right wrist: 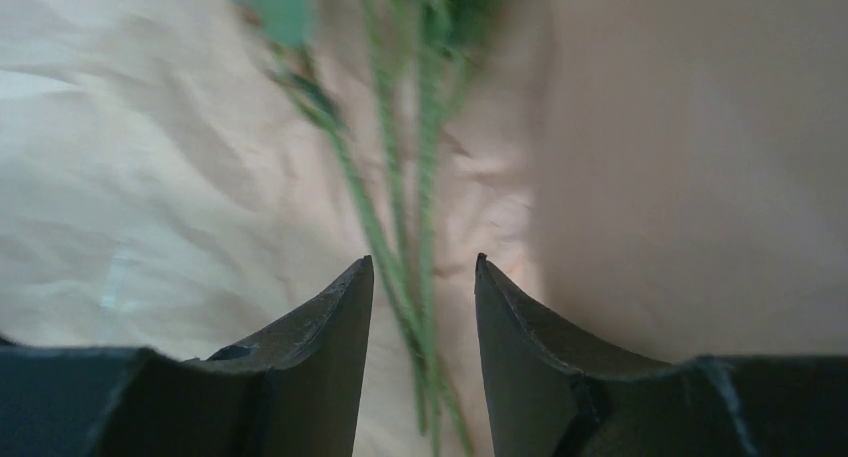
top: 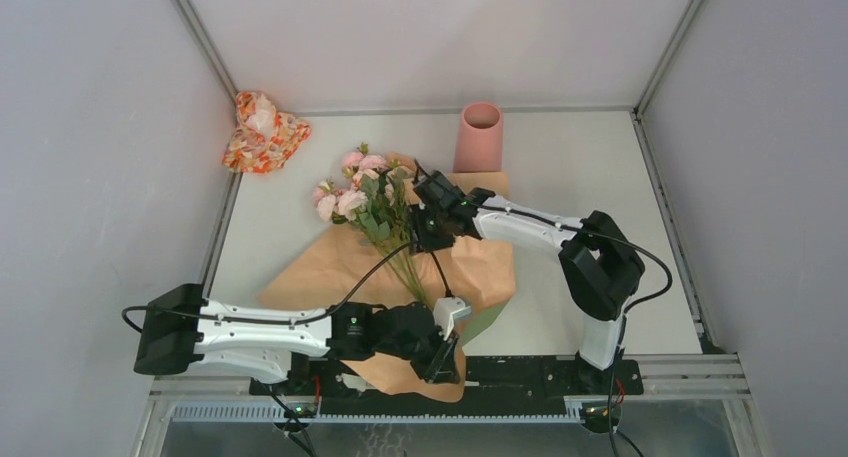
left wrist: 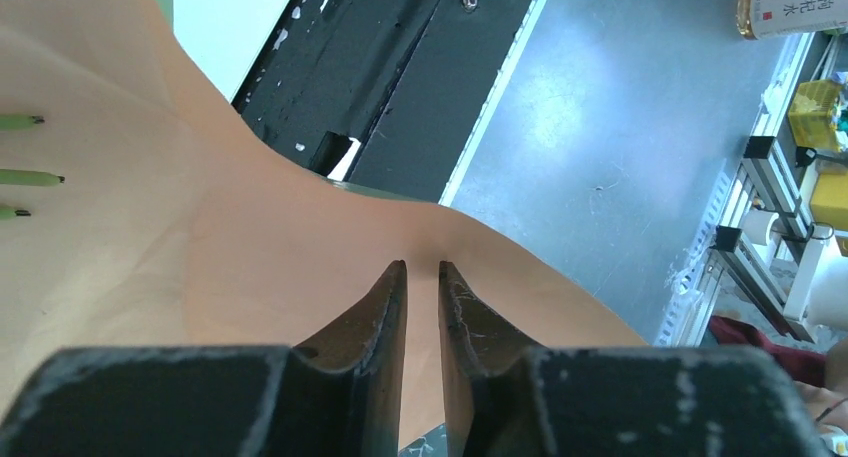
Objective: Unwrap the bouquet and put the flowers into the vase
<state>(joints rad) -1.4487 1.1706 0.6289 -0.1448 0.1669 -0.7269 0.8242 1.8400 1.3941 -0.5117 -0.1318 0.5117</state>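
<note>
Left fingers (left wrist: 375,327) hover just above wrapping paper (left wrist: 200,247); right fingers (right wrist: 320,337) open astride flower stems (right wrist: 428,177).

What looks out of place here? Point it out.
The wrapping paper lies unfolded and hangs off the near edge of the table, with the left gripper just above it. The vase stands upright; nothing looks spilled.

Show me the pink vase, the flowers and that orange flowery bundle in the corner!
vase (top: 479,142): top view, middle of its outer wall.
flowers (top: 376,209): top view, leaves just under the pink blooms.
orange-and-white floral bundle (top: 263,132): top view, its crumpled middle.
</note>
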